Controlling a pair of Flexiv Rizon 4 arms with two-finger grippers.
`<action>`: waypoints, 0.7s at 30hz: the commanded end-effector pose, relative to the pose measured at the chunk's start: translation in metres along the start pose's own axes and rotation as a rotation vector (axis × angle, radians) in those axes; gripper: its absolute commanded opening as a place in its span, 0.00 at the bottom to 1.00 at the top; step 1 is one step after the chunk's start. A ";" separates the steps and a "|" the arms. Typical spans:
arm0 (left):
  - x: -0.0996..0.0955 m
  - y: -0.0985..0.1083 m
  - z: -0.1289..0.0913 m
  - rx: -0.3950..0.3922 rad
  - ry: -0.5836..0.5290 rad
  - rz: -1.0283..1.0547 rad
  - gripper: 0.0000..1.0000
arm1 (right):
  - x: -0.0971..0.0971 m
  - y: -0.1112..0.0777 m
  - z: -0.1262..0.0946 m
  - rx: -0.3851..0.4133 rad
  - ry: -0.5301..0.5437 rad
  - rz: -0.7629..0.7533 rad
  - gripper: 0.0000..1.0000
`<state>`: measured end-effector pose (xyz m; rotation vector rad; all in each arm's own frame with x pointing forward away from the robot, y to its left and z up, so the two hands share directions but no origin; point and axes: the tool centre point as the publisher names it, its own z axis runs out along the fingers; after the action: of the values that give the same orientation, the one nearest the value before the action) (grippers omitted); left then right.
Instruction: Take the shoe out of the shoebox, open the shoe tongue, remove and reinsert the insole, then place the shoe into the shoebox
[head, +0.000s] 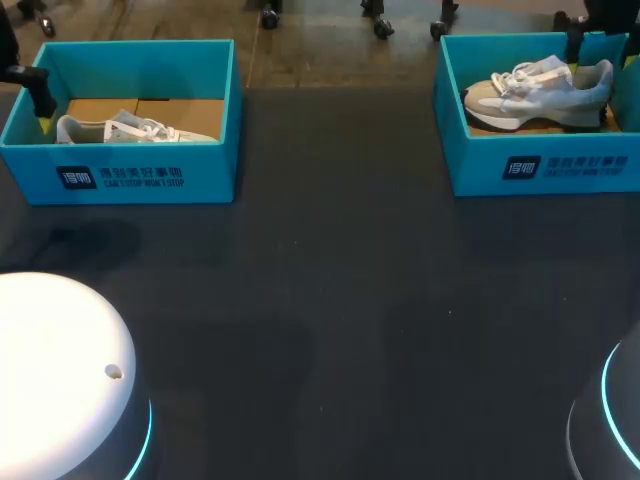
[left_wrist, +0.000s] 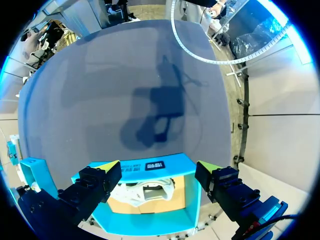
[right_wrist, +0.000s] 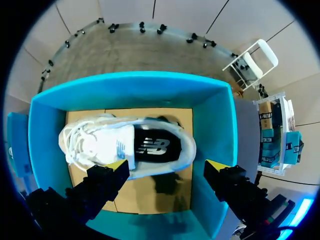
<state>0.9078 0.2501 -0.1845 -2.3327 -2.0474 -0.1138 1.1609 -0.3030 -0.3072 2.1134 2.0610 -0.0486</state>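
Teal cardboard shoebox (head: 545, 165) upper right of head view holds white-grey sneaker (head: 540, 92); right gripper (right_wrist: 166, 166) hovers above, jaws spread wide to straddle it. Left gripper (left_wrist: 157, 166) likewise spread over upper-left teal box (head: 120, 170) with second sneaker (head: 130, 130).

Left gripper (left_wrist: 157, 172), fingers spread wide, hangs above teal shoebox (left_wrist: 187, 202) at edge of dark table (left_wrist: 125, 90); white shoe (left_wrist: 142, 192) lies inside on the cardboard floor.
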 end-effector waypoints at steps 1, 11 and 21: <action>0.000 -0.001 0.000 -0.003 0.002 0.001 1.00 | -0.004 0.017 0.013 0.048 -0.007 0.002 1.00; 0.000 -0.001 0.000 -0.003 0.002 0.001 1.00 | -0.008 0.020 0.020 0.076 -0.040 0.004 0.90; 0.000 -0.001 0.000 -0.003 0.002 0.001 1.00 | -0.021 0.010 0.030 0.116 -0.055 0.031 0.84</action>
<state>0.9078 0.2500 -0.1844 -2.3329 -2.0472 -0.1139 1.1676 -0.3254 -0.3289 2.1691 2.0351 -0.2082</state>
